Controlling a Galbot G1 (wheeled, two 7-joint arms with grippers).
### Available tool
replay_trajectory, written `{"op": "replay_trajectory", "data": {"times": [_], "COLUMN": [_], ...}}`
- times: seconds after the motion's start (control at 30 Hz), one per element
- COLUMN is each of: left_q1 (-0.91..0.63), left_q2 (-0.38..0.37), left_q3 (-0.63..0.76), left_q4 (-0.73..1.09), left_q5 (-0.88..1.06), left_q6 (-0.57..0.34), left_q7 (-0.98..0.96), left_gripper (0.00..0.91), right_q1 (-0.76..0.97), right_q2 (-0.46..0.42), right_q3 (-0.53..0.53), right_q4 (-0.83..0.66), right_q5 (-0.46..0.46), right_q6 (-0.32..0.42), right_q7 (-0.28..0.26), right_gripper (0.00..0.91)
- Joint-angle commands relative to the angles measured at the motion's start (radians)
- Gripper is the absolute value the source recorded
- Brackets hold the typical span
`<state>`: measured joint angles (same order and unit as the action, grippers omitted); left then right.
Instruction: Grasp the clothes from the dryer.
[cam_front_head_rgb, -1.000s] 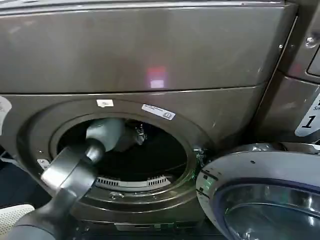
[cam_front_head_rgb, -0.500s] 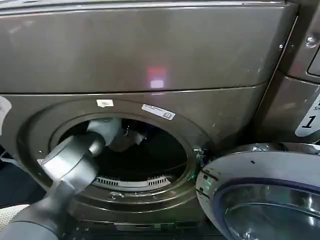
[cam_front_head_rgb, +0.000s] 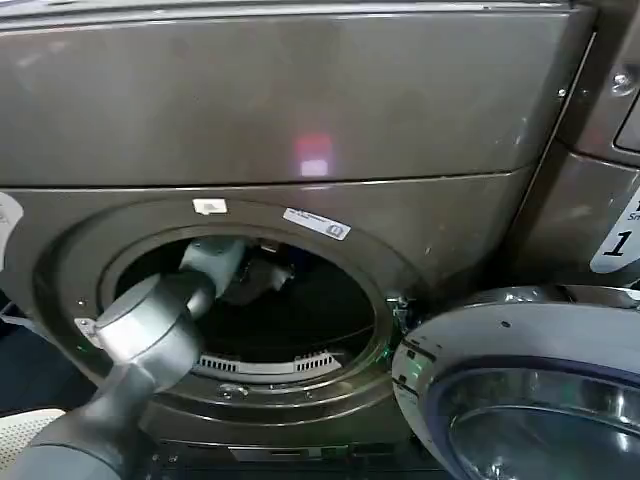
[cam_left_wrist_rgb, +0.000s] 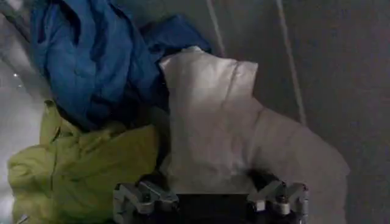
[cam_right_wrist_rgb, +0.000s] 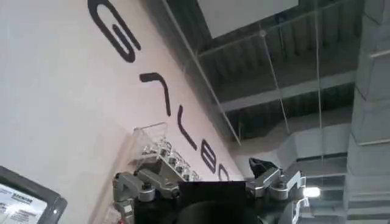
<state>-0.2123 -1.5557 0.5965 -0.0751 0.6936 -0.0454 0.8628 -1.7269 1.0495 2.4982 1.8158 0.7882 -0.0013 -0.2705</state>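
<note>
The dryer stands with its round porthole open. My left arm reaches through it, and the left gripper is inside the dark drum. In the left wrist view the clothes lie heaped against the drum wall: a dark blue garment, a yellow-green one and a white-grey one. The left gripper is open, its fingers spread to either side of the white-grey garment's near edge. The right gripper is open, holds nothing, and points up at a wall and ceiling.
The dryer's silver-rimmed round door hangs open at the lower right. A neighbouring machine with a white "1" label stands to the right. A white meshed object sits at the lower left.
My left arm has shifted slightly in the porthole, the forearm rising a little and the gripper moving slightly right in the drum. The door has not moved.
</note>
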Motion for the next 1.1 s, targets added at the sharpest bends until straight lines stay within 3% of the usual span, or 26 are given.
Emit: {"op": "replay_trajectory", "data": {"times": [0.03,0.73,1.0,1.1], "left_q1": [0.009,-0.001,0.022,0.045], "left_q2": [0.000,0.000,0.011,0.038], "left_q3": [-0.003,-0.010,-0.121,-0.198], "left_q4": [0.003,0.004,-0.064,-0.139], "left_q5": [-0.027,-0.108,-0.199,-0.243], "left_q6": [-0.011,-0.036,-0.014,-0.009], "left_q7": [-0.005,0.004,-0.046,-0.146], "left_gripper": [0.000,0.000,0.000,0.000], "right_q1": [0.001,0.000,0.003,0.005], "right_q2": [0.001,0.003,0.004,0.003], "right_q3": [-0.003,0.001,-0.003,-0.007], "right_q4": [0.000,-0.011,-0.008,-0.003], "right_q5": [-0.001,-0.002,-0.003,-0.004], "right_q6": [0.002,0.005,0.005,0.004], "right_q7": [-0.001,-0.004,-0.004,-0.003], "right_gripper": [0.907,0.907,0.907,0.907]}}
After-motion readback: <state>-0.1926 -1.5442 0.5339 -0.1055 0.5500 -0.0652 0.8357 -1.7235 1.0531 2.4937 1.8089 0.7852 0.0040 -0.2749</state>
